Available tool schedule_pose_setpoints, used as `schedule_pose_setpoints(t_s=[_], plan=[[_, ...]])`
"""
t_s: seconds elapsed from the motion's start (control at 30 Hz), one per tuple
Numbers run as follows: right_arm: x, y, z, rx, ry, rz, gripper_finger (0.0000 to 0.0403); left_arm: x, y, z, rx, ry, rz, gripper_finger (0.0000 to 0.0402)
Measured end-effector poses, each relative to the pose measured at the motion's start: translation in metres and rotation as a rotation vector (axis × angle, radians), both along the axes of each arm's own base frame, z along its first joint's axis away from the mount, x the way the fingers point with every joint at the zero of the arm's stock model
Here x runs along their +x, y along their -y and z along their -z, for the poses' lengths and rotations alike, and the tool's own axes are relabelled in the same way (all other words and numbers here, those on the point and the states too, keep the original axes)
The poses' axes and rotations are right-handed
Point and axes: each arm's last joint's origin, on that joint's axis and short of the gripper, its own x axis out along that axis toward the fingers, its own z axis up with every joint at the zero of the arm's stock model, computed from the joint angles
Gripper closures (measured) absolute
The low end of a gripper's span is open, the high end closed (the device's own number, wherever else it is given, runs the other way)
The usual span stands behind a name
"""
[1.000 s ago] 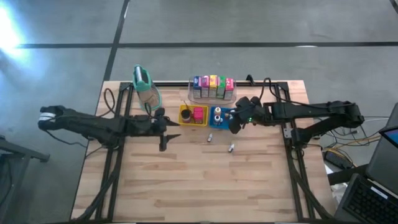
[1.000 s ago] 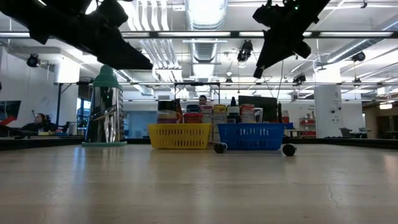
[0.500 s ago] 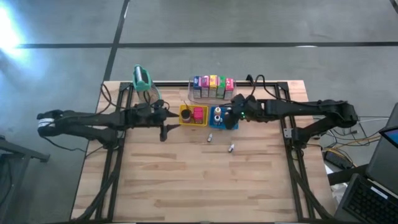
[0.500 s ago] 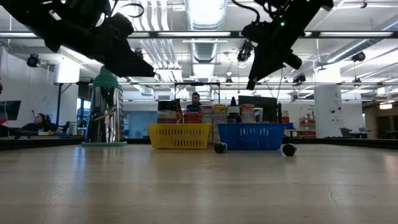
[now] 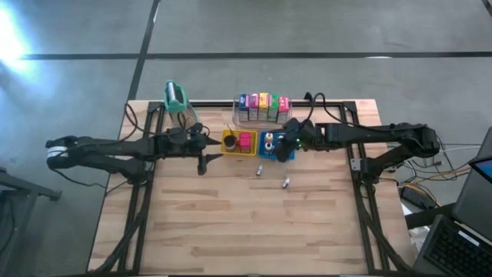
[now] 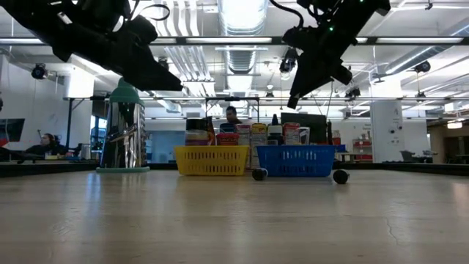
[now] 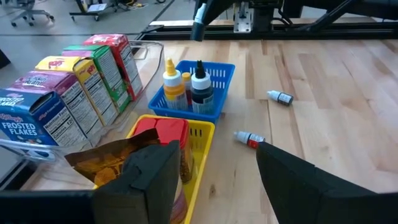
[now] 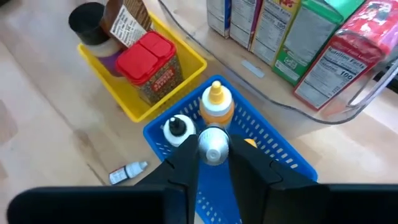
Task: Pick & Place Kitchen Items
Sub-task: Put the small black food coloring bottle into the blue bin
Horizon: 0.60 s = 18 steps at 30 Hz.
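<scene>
left gripper (image 5: 201,143) hangs above the table just left of the yellow basket (image 5: 229,150), its fingers (image 7: 152,180) spread apart and carrying nothing, with an orange pouch (image 7: 121,158) and a red-lidded jar (image 8: 149,65) sitting in that basket. behind it, at the far edge, the cereal cartons (image 5: 262,106) stand in a row in the clear bin (image 7: 146,46). to the right, the blue basket (image 5: 270,144) holds a yellow-capped bottle (image 8: 216,106) and a dark-capped one (image 8: 177,127). right gripper (image 8: 213,149) hovers directly over this basket, pinched on a small silver-capped bottle (image 8: 213,142). this looks like the placing step: the bottle is over its basket but not yet down. the next move likely calls for lowering it into the free space beside the other bottles, then letting go without knocking them. two small white pieces (image 5: 260,171) and (image 5: 285,183) lie loose on the table nearer than the baskets, probably the next things to collect.
</scene>
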Motion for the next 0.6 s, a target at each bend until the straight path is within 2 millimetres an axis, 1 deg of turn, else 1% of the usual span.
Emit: schedule_pose_setpoints(t_s=[0.17,0.33,0.43,0.6], plan=[[0.001,-0.006,0.000,0.025,0.012,-0.002,0.0340,0.000,-0.001,0.000,0.000,-0.001,-0.003,0.0183],[0.000,-0.010,0.005,0.055,0.019,0.023,0.0327,0.000,-0.001,0.000,0.000,-0.004,-0.003,0.0183],[-0.002,-0.013,0.012,0.063,0.018,0.055,0.0326,0.000,-0.001,0.001,0.003,-0.010,-0.002,0.0183],[-0.004,-0.015,0.028,0.084,0.047,0.086,0.0339,0.000,-0.001,0.001,0.003,-0.010,-0.002,0.0183]])
